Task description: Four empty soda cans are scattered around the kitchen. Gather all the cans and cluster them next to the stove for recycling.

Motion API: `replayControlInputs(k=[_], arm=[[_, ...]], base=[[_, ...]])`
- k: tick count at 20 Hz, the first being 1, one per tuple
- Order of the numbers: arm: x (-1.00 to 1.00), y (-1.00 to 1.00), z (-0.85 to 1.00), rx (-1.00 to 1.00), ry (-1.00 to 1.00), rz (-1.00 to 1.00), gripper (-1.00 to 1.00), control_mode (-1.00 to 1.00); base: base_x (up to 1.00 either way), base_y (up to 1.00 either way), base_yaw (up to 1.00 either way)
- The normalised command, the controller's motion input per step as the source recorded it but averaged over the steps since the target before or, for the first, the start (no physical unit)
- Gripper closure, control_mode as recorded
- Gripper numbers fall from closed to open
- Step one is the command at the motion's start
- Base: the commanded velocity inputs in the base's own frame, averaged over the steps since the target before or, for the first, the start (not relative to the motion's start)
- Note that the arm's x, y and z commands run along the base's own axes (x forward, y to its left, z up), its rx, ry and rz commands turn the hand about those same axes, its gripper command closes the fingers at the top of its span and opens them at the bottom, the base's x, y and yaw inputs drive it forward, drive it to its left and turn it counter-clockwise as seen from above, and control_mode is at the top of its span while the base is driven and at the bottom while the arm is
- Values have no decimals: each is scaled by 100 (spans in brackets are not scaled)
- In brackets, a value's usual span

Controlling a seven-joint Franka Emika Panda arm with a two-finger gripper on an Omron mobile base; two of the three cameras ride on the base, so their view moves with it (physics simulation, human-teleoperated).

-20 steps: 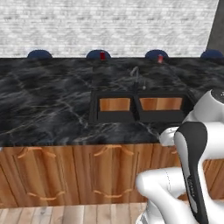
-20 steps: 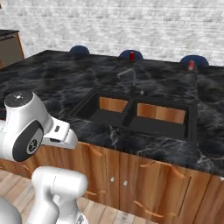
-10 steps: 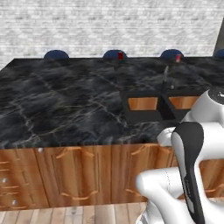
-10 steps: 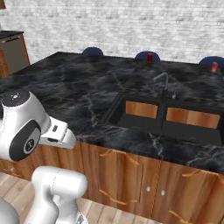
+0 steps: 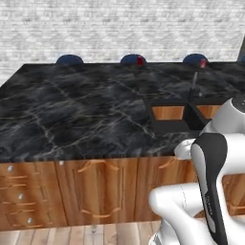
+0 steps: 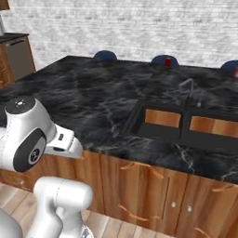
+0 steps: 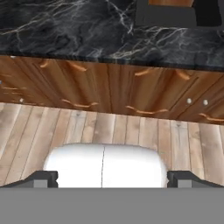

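Observation:
Two small red soda cans stand at the far edge of the black marble island counter (image 5: 86,110). One soda can (image 5: 140,61) (image 6: 168,62) is in front of the middle blue stool. The other soda can (image 5: 203,63) (image 6: 236,72) is farther right, beyond the faucet. My gripper (image 7: 105,179) is open and holds nothing. Its dark fingertips (image 7: 43,178) stand wide apart, low in front of the wood cabinet doors (image 7: 109,92) and over the plank floor, far from both cans. The stove is out of view.
A double sink (image 5: 167,113) (image 6: 162,118) with a faucet (image 5: 194,83) (image 6: 186,86) is set into the counter's right part. Blue stools (image 5: 70,59) (image 6: 105,55) line its far side before a white brick wall. A side cabinet (image 6: 18,56) stands at far left.
The whole scene has slid to the right in both base views, so the base has driven left along the island. The cans stay put and the gripper stays open.

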Motion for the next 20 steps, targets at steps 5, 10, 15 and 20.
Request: replayControlInputs(k=[5,10,15,20], arm=[[0,0,0,0,0,0,-100,100],[0,0,0,0,0,0,-100,100],[0,0,0,0,0,0,-100,100],[0,0,0,0,0,0,-100,100]], base=[[0,100,-6],[0,100,-8],[-2,100,-6],[-6,100,-6]])
